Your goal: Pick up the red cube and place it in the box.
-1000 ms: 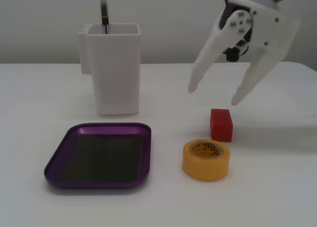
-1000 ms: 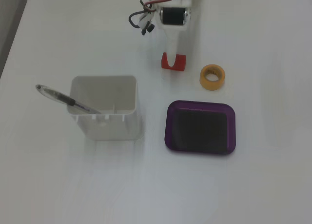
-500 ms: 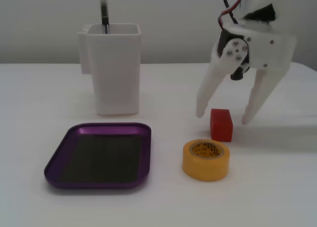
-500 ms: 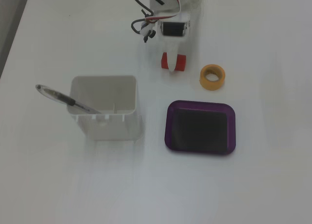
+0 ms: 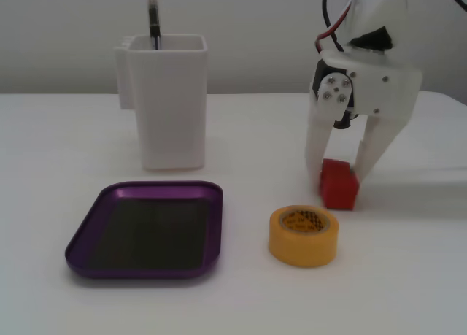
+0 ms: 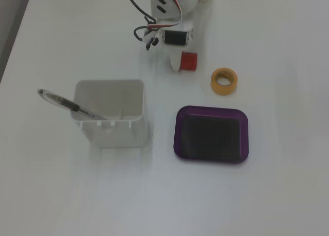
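Purple box (image 5: 87, 236) sits clear; claw (image 5: 339, 176) straddles red cube (image 5: 338, 185), grip unclear.

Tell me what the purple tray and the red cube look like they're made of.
The purple tray looks like anodised metal or glossy plastic: its low rim shines, while the flat bottom is dark and dull. The red cube looks like matte plastic or painted wood, evenly red with no glare. Neither can be settled by sight alone.
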